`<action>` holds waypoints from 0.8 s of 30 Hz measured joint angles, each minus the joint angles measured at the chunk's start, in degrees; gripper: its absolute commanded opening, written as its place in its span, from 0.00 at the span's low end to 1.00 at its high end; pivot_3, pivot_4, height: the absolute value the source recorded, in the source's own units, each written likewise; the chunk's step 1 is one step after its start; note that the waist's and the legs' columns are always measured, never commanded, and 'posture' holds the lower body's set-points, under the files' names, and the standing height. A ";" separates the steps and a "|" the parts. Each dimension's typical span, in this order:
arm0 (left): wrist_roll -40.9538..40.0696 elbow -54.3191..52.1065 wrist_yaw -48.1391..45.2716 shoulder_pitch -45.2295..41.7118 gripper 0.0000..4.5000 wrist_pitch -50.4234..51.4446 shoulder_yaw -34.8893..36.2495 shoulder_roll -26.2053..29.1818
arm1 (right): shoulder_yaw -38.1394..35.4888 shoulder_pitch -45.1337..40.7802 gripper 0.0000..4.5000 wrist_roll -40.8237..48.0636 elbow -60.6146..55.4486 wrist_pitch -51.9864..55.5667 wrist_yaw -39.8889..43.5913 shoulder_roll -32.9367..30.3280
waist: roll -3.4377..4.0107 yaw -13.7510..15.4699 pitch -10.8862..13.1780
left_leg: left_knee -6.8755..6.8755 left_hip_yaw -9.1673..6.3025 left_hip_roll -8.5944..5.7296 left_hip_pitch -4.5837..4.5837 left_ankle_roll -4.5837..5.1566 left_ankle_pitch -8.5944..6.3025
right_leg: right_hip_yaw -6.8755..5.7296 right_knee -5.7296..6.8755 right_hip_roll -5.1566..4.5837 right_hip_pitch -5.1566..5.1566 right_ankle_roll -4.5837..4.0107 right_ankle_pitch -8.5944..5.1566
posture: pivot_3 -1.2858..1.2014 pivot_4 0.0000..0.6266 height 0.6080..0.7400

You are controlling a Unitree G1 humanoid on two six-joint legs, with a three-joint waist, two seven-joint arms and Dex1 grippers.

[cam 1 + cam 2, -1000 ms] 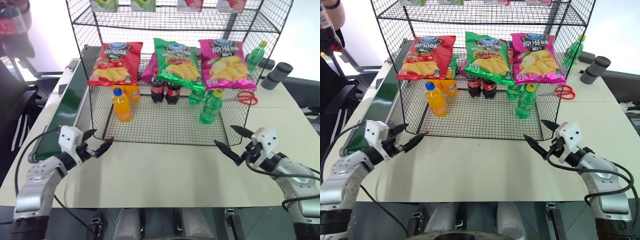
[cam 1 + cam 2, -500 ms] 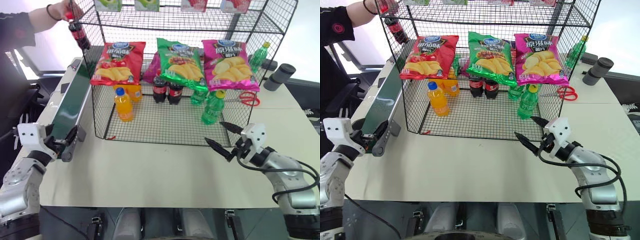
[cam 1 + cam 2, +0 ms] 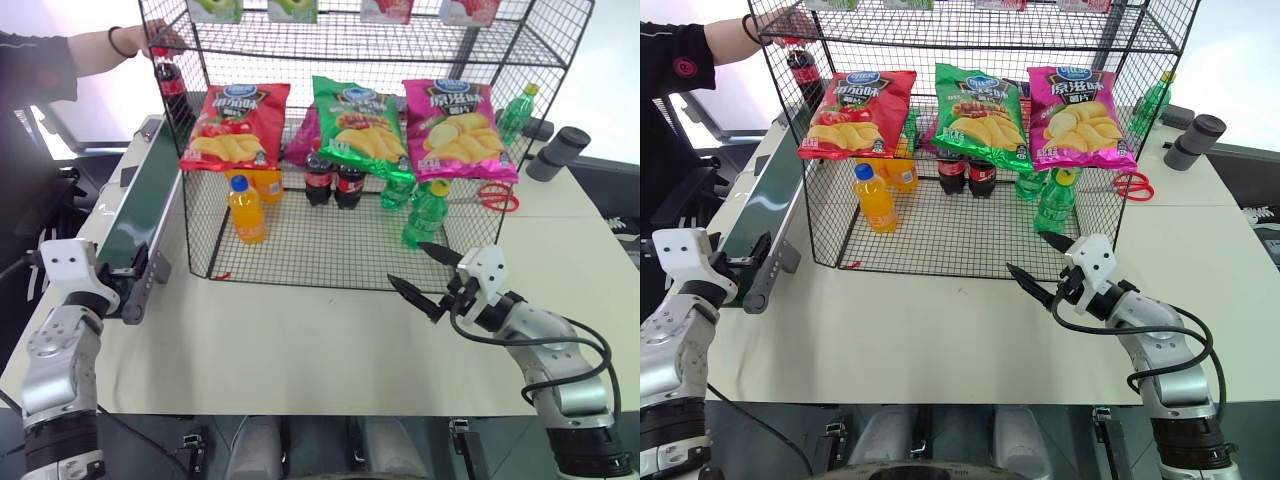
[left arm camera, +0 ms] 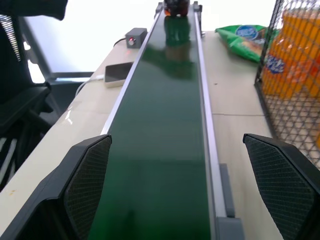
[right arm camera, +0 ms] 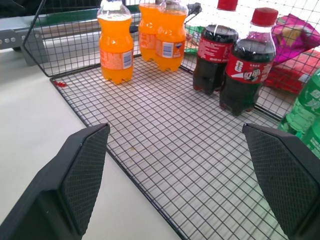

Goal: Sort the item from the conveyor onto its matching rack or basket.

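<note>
A person's hand (image 3: pixel 165 42) holds the cola bottle (image 3: pixel 168 85) by its red cap at the far end of the conveyor (image 3: pixel 140 215). The bottle's base (image 4: pixel 176 6) shows at the top of the green belt (image 4: pixel 165 130). My left gripper (image 4: pixel 176 141) is open at the belt's near end, one finger on either side of it, far from the bottle. In front of the black wire rack's basket (image 3: pixel 320 282), my right gripper (image 3: pixel 410 265) is open and empty, pointing at two cola bottles (image 5: pixel 232 70) standing inside.
Orange bottles (image 3: pixel 245 210) and green bottles (image 3: pixel 423 212) stand in the basket. Red, green and pink chip bags (image 3: pixel 355 125) lean on the upper wires. Red scissors (image 3: pixel 490 197) and a grey cylinder (image 3: pixel 556 152) lie to the right. A phone (image 4: pixel 119 71) lies beside the belt.
The hand has lowered the cola bottle to the conveyor's far end. My left gripper swung left to the belt's near end. My right gripper moved left along the basket front.
</note>
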 measured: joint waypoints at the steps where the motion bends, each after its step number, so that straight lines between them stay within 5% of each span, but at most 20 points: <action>1: 0.61 0.55 0.23 -0.18 1.00 -0.78 -0.06 -0.01 | 0.07 0.01 0.98 0.00 -0.24 0.00 -0.01 0.04 | -0.01 0.00 0.00 | 0.00 0.00 0.00 0.00 0.00 0.00 | 0.00 0.00 0.00 0.00 0.00 0.00 | 0.52 0.24 1.00; 24: -0.45 5.19 -1.38 -2.85 1.00 -8.43 0.24 -2.50 | 2.57 -1.13 0.98 2.24 -3.04 3.05 0.78 1.46 | -0.02 -0.02 -0.01 | 0.00 -0.01 0.00 -0.01 0.00 0.00 | -0.02 0.01 -0.05 -0.01 0.00 0.00 | 0.52 0.24 1.00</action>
